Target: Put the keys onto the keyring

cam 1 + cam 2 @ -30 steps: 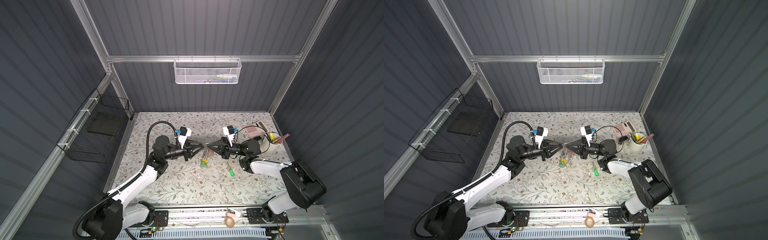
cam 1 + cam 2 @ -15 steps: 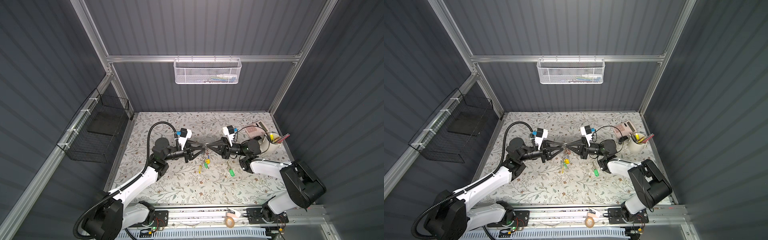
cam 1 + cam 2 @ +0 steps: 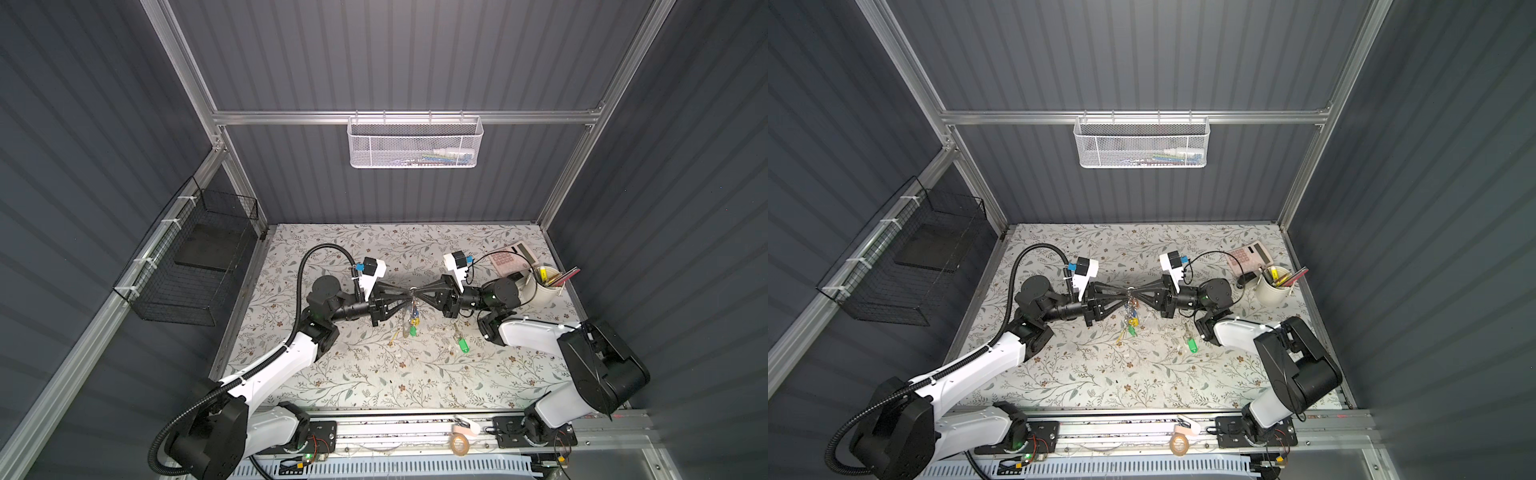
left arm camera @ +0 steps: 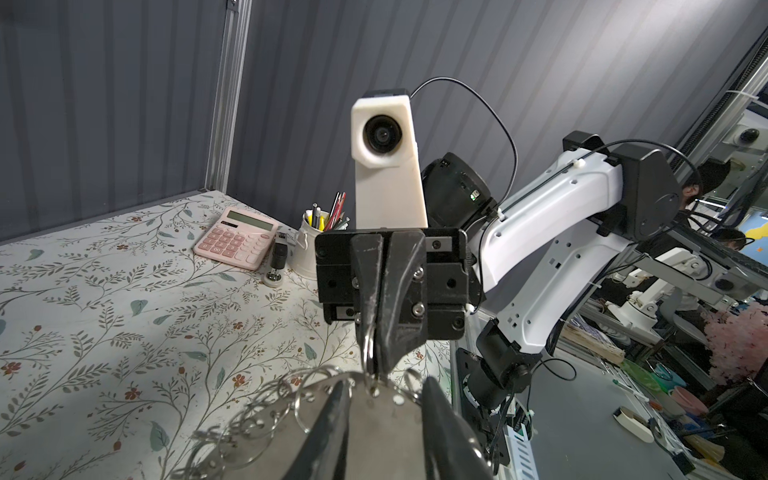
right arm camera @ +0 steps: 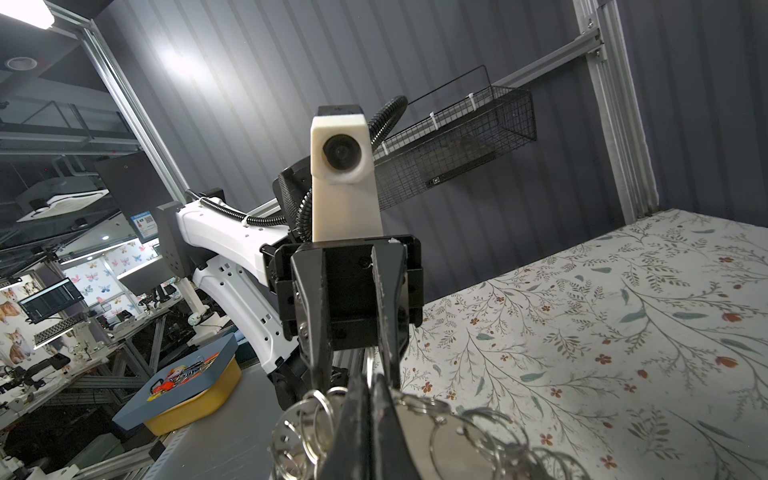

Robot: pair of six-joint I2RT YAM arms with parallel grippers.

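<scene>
Both grippers meet tip to tip above the middle of the mat. The keyring (image 3: 412,309) (image 3: 1131,309) hangs between them, with silver rings, keys and blue, yellow and green tags dangling. My left gripper (image 3: 409,293) (image 4: 380,399) has its fingers apart, around the keyring's grey body (image 4: 382,432). My right gripper (image 3: 417,294) (image 5: 370,390) is shut, pinching a thin silver ring at the keyring's top edge. The keys (image 3: 462,344) (image 3: 1191,344) with a green tag lie on the mat, nearer than the right gripper.
A pink calculator (image 3: 508,258), a white pen cup (image 3: 544,286) and a small black stapler (image 4: 277,259) stand at the back right. A black wire basket (image 3: 195,266) hangs on the left wall, a white mesh basket (image 3: 415,143) on the back wall.
The dangling bunch of keys and tags hangs a little lower and more spread than a second ago. Both arms have held their place.
</scene>
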